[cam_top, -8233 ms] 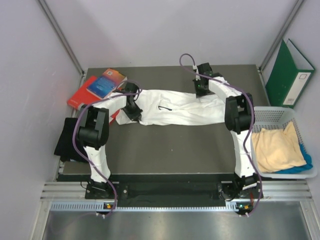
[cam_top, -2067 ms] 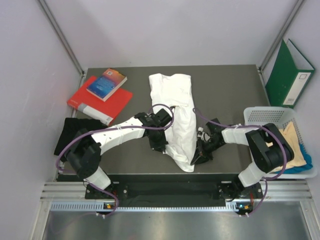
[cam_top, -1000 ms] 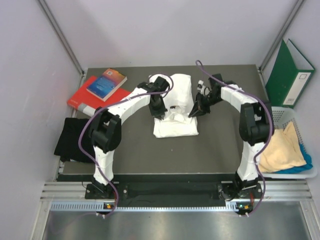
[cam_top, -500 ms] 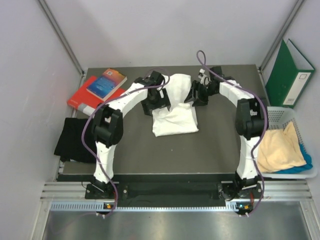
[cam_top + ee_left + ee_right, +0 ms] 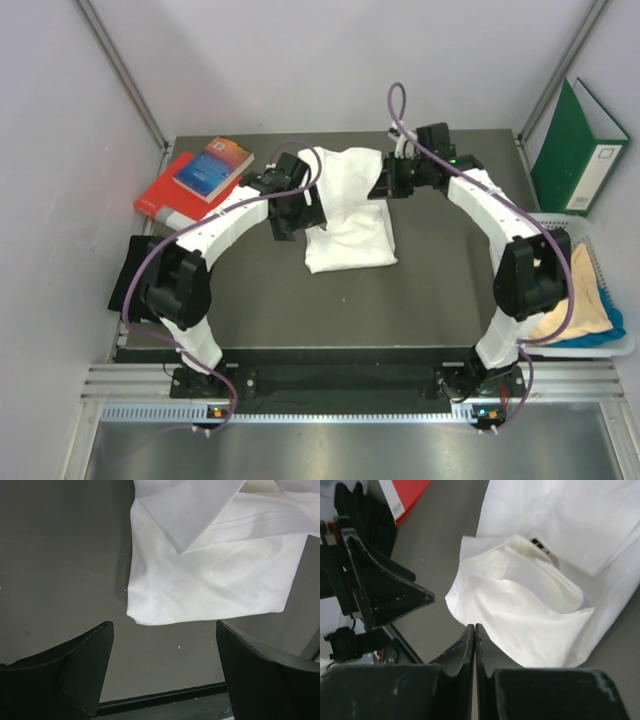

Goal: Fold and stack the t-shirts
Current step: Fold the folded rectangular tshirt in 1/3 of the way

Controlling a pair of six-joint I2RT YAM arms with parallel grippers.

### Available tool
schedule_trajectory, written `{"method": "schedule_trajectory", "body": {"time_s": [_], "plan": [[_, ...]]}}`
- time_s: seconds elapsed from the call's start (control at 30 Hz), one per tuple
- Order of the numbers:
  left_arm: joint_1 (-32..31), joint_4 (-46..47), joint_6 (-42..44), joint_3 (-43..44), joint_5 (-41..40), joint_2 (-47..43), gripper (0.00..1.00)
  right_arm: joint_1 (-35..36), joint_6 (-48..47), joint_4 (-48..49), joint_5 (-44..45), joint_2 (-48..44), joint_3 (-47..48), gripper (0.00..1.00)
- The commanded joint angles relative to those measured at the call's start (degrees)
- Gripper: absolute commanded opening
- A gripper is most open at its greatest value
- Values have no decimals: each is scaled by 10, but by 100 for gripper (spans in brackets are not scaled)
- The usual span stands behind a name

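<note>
Nearest you, a black t-shirt [image 5: 122, 290] lies bunched at the left edge of the counter [image 5: 430, 290], partly under the left arm's elbow. The white mesh basket [image 5: 600, 352] off the right edge holds a pale yellow t-shirt [image 5: 580, 300] over a blue one [image 5: 612, 325].

Farther in, the white t-shirt [image 5: 350, 240] lies doubled over on itself, with a loose flap puffed up on top. The left gripper [image 5: 164, 630] hovers just beside the shirt's left edge, jaws wide apart on nothing. The right gripper [image 5: 475, 627] sits at the far right side of the shirt, jaws pressed together with no cloth seen between them. A red book [image 5: 165, 200] and a blue one [image 5: 212, 165] lie at the far left corner.

The fold looks unsettled, and that is your risk. A closed fingertip dragging across the raised flap, or an open finger hooking the left hem, would likely pull the top layer back and undo it. Lifting the shirt from one side only could let it slump open before it is stacked.
</note>
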Motion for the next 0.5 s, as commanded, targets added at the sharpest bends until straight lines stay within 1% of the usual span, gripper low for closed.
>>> {"method": "schedule_trajectory", "body": {"time_s": [0.0, 0.03, 0.07, 0.1, 0.17, 0.3, 0.47], "plan": [[3, 26, 7, 6, 0, 28, 86, 34, -19, -15, -25, 91, -3, 0], [3, 25, 9, 11, 1, 35, 86, 38, -27, -43, -20, 110, 10, 0], [3, 23, 9, 18, 0, 46, 86, 42, -31, -43, -13, 141, 19, 0], [3, 21, 10, 25, 1, 52, 86, 48, -35, -48, -1, 155, 42, 0], [3, 19, 16, 41, -2, 65, 86, 50, -24, -41, 9, 181, 58, 0], [3, 16, 27, 66, -8, 89, 86, 50, -7, -38, 54, 215, 123, 0], [4, 10, 37, 111, -11, 129, 81, 49, 20, -27, 83, 244, 158, 0]]}}
